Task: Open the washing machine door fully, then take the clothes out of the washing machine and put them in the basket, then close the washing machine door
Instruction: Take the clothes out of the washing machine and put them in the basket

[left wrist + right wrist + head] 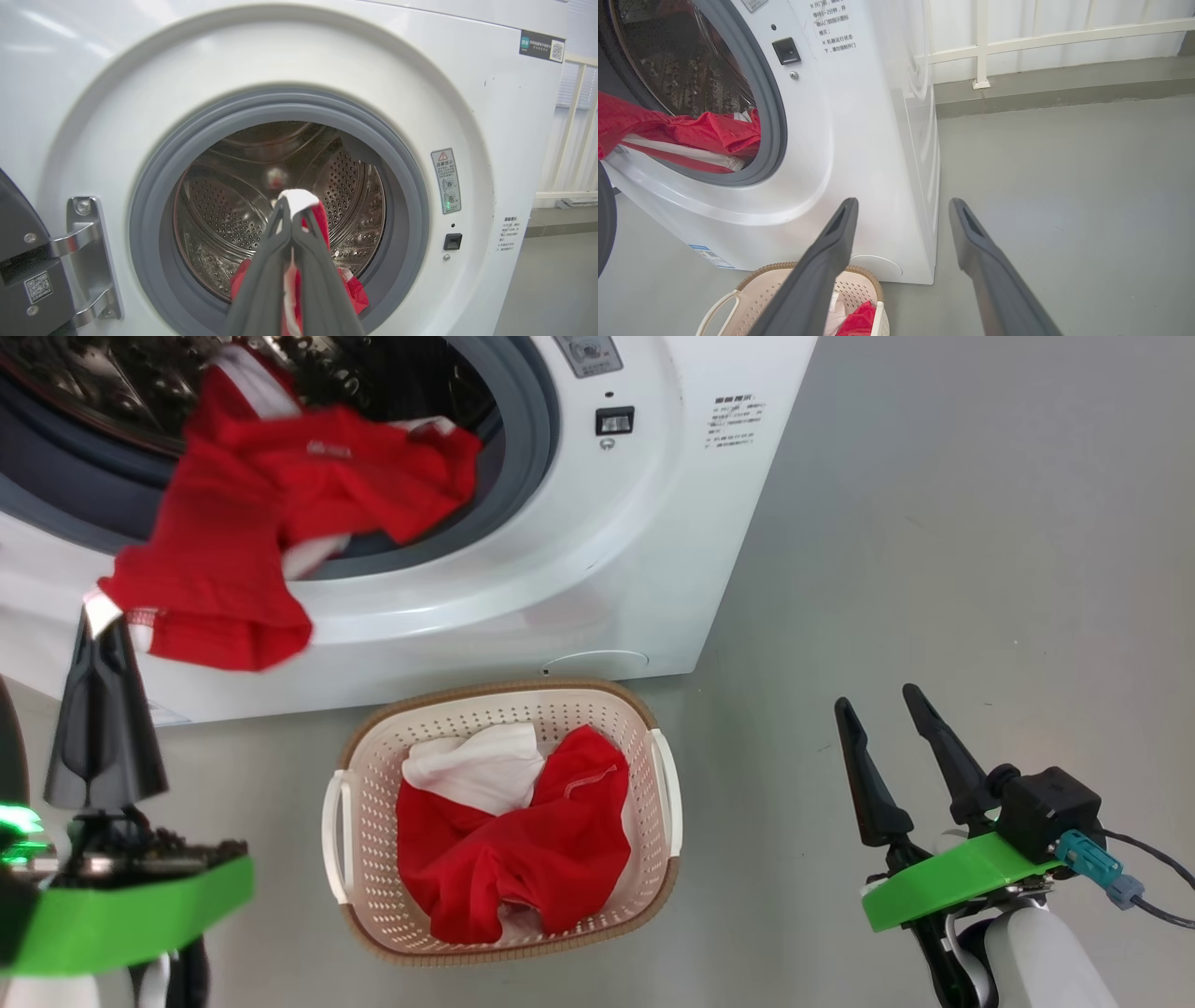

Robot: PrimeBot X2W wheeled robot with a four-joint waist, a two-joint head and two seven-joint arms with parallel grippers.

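A red garment with white trim [252,523] stretches out of the white washing machine [597,551] and over its grey gasket. My left gripper [98,616] is shut on the garment's white-edged corner, just in front of the machine's lower left. The left wrist view shows the pinched white corner [296,200] at the fingertips, with the steel drum [224,205] behind. The black washing machine door [18,275] stands open at the left on its hinge. The cream basket [653,747] sits on the floor below the opening with red and white clothes [523,840] in it. My right gripper [878,700] hangs open to the right.
Grey floor [934,569] spreads to the right of the machine. A white railing [1017,42] and a low kerb run behind it. The door latch slot [614,421] sits on the machine's front, right of the opening.
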